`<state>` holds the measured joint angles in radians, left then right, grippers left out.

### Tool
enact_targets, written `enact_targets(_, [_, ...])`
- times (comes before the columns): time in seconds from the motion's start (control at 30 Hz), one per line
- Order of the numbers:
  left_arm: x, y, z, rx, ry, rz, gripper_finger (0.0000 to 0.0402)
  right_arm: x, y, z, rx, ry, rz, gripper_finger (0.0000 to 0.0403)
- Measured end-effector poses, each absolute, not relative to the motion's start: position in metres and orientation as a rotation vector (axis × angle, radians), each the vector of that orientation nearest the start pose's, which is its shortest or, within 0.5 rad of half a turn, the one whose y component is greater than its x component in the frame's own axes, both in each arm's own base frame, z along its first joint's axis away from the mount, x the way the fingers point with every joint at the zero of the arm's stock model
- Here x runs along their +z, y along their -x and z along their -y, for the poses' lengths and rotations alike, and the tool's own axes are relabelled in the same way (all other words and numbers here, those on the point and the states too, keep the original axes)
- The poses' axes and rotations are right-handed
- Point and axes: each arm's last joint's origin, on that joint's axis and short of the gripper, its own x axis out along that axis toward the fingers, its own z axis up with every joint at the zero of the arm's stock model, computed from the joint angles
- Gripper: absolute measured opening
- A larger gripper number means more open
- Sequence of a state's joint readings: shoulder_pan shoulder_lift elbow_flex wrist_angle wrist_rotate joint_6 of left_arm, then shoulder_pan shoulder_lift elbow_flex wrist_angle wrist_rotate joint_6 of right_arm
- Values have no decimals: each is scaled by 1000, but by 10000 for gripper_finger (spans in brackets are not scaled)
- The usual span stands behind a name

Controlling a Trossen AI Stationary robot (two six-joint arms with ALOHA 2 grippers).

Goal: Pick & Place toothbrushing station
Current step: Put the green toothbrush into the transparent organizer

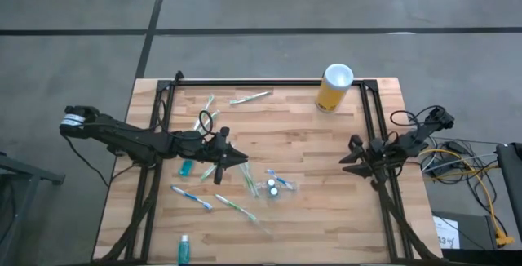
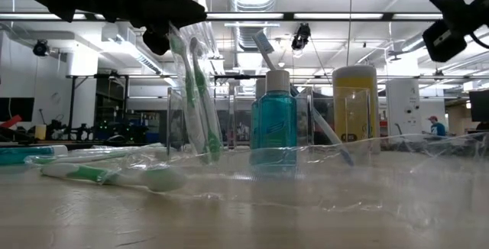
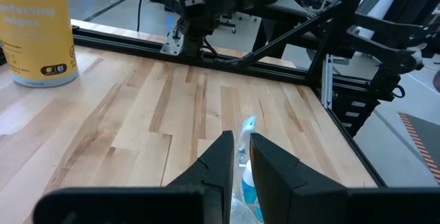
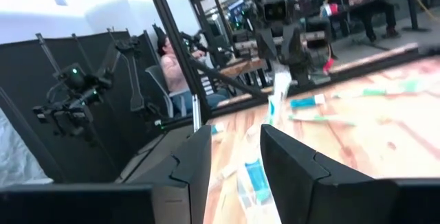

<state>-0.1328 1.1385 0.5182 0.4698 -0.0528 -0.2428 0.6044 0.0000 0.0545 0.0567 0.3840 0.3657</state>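
wooden worktop (image 1: pixel 302 148) in a big workshop. the clear cup (image 1: pixel 276 188) stands near the middle, already with a teal tube (image 2: pixel 273 125) and a blue brush in it. the left end effector (image 1: pixel 220 166) hangs just left of the cup, fingers pinched narrow, empty. the right end effector (image 1: pixel 354 157) waits at the right edge, fingers apart, empty. we judge the job partway: several brushes and two tubes lie loose.
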Motion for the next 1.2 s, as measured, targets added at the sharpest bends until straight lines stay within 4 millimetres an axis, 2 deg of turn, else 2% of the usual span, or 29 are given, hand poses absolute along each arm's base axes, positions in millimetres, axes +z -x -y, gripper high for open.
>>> enact_targets(0.17, [235, -237, 30, -61, 228, -159, 53, 176, -83, -44, 231, -439, 23, 113])
enact_targets(0.37, [235, -237, 30, -61, 228, -159, 53, 173, -84, -45, 227, -387, 8, 113])
enact_targets(1.2, [235, -237, 30, -61, 228, -159, 53, 170, -86, -46, 221, -348, -19, 114])
